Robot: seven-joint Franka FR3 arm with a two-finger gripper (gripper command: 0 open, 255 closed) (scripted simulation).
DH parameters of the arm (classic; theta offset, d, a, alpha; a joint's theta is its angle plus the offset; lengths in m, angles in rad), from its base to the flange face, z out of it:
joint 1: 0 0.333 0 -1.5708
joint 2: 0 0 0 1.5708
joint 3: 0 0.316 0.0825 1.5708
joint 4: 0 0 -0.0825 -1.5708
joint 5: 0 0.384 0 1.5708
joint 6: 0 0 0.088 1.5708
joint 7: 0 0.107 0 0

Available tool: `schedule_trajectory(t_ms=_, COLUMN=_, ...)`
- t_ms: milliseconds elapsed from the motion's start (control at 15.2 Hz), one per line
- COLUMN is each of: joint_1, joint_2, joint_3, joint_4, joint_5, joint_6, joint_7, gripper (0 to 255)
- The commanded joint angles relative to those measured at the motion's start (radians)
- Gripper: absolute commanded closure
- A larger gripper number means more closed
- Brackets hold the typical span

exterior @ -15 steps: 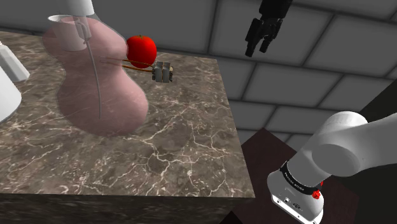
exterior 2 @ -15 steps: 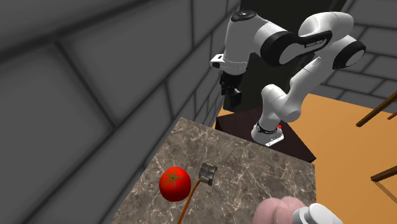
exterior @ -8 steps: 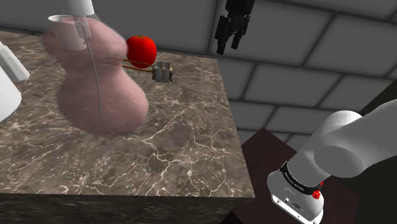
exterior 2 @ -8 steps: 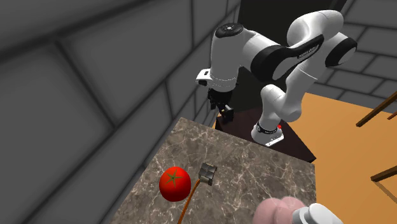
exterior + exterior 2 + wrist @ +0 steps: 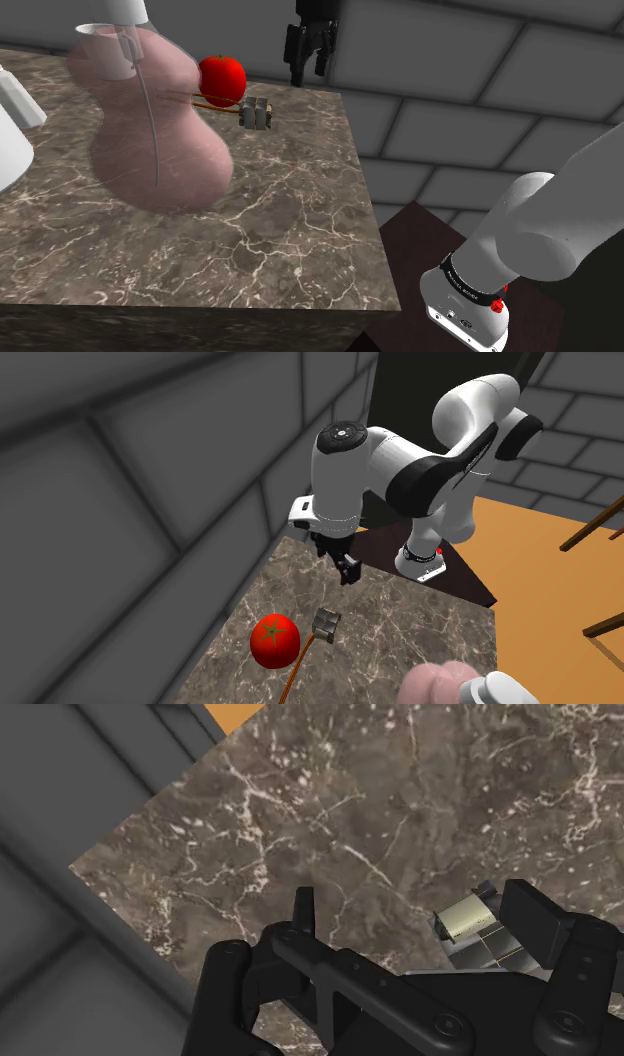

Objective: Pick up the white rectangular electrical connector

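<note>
As they hover over the marble table (image 5: 300, 200), 2 black fingers (image 5: 303, 909) apart, empty, grey connector (image 5: 257, 114) near red tomato (image 5: 222, 80)

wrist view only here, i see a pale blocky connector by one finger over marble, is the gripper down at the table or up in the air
observer: Up in the air. In the shoulder view the gripper hangs above the table, fingers apart, not touching the connector.
operator: anything close to the connector i might hit
observer: Yes, a red round fruit sits right beside it, on the connector's left in the shoulder view.
operator: anything else on the table
observer: A large pink rounded shape stands further towards the shoulder view's left, much bigger than the fruit.
</note>
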Motion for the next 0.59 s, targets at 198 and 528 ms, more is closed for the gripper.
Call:
schedule_trajectory(t_ms=198, joint_1=0.042, joint_2=0.181, joint_3=0.052, joint_4=0.186, joint_5=-0.033, joint_6=-0.018, joint_7=0.005, gripper=0)
schedule_trajectory(t_ms=528, joint_1=0.099, joint_2=0.360, joint_3=0.097, joint_4=0.392, joint_5=-0.083, joint_6=-0.061, joint_7=0.016, gripper=0)
